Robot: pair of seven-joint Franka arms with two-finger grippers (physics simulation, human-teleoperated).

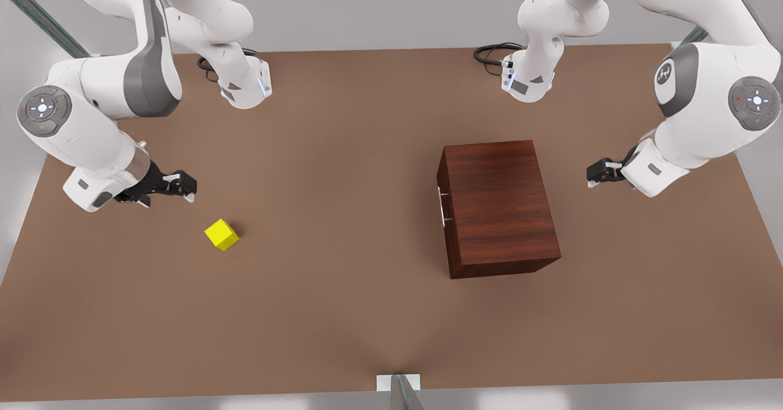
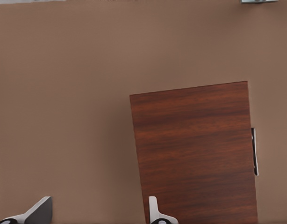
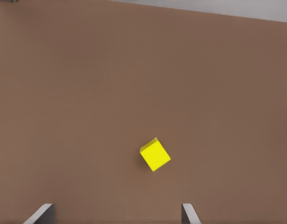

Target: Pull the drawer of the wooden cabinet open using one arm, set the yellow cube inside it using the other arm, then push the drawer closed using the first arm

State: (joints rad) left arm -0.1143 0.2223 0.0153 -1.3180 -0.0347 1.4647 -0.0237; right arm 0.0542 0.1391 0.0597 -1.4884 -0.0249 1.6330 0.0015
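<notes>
The right pincer [image 1: 183,188], spread wide and empty, hovers near the yellow cube [image 1: 221,234] on the table [image 1: 342,312]; the left pincer [image 1: 596,174], also spread, hangs beside the wooden cabinet [image 1: 497,205], its drawer [image 1: 441,208] closed.

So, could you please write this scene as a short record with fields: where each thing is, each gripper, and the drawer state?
surface: brown table
wooden cabinet: on the front view's right
drawer: closed, silver handle facing the cube's side
yellow cube: on the table, front view's left, not held
right gripper: open, empty, near the cube
left gripper: open, empty, beside the cabinet, on the side away from the handle
</notes>
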